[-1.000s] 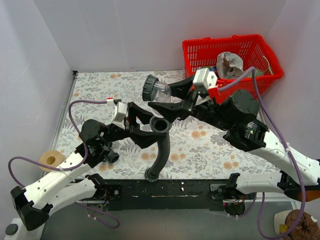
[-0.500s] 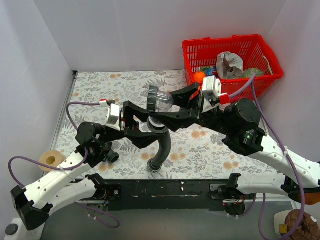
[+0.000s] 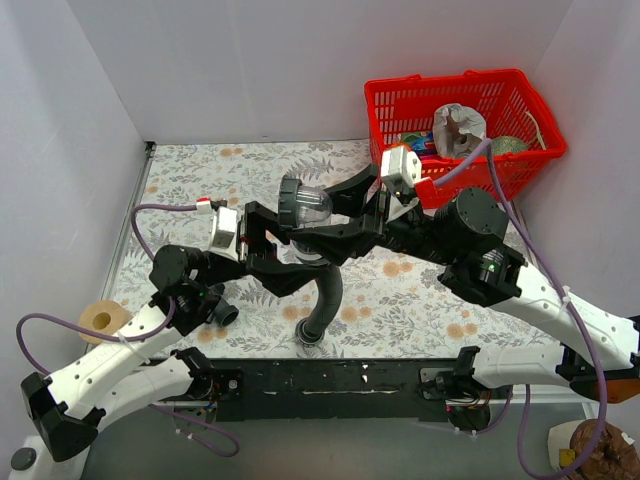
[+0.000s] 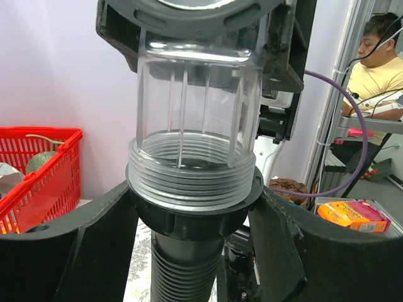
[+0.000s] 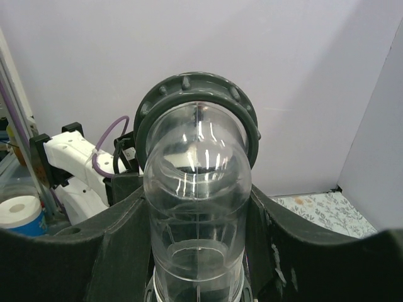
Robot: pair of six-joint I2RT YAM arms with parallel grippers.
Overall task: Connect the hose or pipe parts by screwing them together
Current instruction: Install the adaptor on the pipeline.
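A red basket [image 3: 400,105] stands at the table's far right corner, holding a crumpled pale wrapper [image 3: 458,128] and what may be a green melon [image 3: 510,146]. A floral cloth [image 3: 200,175] covers the table. A tape roll [image 3: 102,320] sits off its left edge. A person in yellow [image 4: 381,60] sits beyond an orange packet [image 4: 352,215].

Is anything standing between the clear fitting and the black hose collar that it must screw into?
Nothing visible does. The threaded end of the clear fitting sits right on the hose collar, with no object between them.
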